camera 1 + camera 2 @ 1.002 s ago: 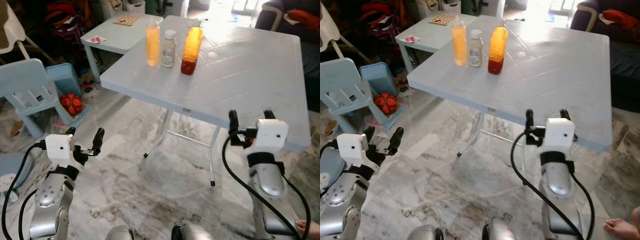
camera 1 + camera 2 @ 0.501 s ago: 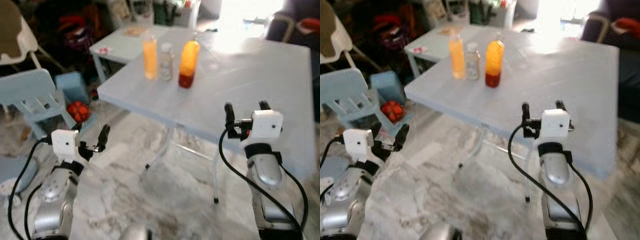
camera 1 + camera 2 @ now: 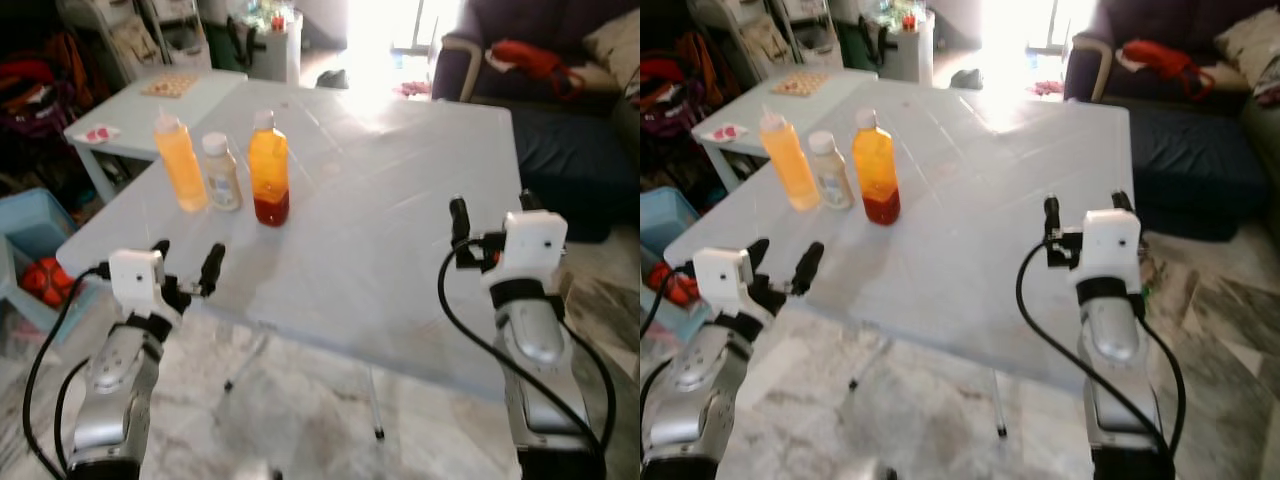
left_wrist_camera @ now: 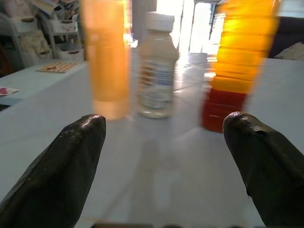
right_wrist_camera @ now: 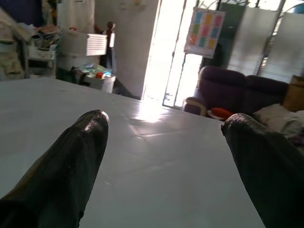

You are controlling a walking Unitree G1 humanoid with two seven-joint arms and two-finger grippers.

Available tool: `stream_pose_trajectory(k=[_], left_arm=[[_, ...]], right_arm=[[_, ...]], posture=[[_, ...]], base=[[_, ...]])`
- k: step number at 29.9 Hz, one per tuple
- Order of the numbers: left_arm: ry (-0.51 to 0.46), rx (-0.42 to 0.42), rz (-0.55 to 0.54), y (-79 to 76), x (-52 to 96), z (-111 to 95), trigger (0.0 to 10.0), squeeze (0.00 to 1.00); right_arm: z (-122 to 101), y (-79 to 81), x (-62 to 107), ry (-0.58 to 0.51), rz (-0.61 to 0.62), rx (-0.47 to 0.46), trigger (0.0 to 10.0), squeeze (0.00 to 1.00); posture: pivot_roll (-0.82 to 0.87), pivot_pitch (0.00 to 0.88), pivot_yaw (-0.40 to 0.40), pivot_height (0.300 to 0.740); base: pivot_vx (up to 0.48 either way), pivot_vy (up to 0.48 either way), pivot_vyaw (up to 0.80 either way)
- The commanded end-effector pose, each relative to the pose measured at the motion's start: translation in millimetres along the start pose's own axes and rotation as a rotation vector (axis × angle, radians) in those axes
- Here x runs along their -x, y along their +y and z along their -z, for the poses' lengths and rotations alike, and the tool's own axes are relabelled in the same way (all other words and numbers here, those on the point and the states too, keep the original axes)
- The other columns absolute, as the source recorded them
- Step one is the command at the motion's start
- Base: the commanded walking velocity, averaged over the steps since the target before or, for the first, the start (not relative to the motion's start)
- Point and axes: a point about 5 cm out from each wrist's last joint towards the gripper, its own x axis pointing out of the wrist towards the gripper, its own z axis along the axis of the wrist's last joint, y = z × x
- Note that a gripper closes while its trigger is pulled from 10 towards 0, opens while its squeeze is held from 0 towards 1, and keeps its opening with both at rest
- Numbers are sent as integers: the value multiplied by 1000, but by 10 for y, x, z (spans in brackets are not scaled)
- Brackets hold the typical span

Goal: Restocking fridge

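— So, what is closest to the robot?

— Both arms, raised over the near edge of the pale blue table. The left gripper sits just above the near left corner with its two black fingers spread apart and nothing between them. The right gripper hovers at the table's right side, fingers likewise apart and empty.

— And the things to be stocked?

— Three bottles stand upright in a row farther in on the left of the tabletop, straight ahead of the left gripper and well apart from it. From left to right: an orange squeeze bottle, a small white-capped bottle just beside it, then an orange juice bottle with a dark red bottom.

— Beyond the table?

— A smaller light table to the far left, and a dark sofa with a red cloth at the far right.
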Motion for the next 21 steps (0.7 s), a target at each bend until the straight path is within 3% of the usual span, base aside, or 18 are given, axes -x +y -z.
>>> stream_pose_trajectory(k=[1, 4, 8, 15, 21], left_arm=[[-6, -11, 10, 42, -3, -41, 10000, 0], [-7, 4, 21, 21, -15, -51, 10000, 0], [-14, 10, 19, 25, -16, -52, 10000, 0], [-19, 3, 30, 3, -14, -60, 10000, 0], [-34, -4, 37, -4, -34, -81, 10000, 0]], right_arm=[[-19, 105, -32, -4, -44, -25, 10000, 0], [-26, 234, -12, -12, -128, -31, 10000, 0], [-29, 283, 3, -18, -152, -27, 10000, 0], [15, 220, -6, -14, -110, 15, 10000, 0], [39, 181, -32, -11, -80, 32, 10000, 0]], posture=[[14, 28, 14, 740], [15, 27, 13, 740], [17, 28, 12, 740], [18, 29, 11, 740], [24, 27, 5, 740]], base=[[0, 424, 0], [0, 430, 0], [0, 464, 0], [0, 478, 0], [0, 85, 0]])
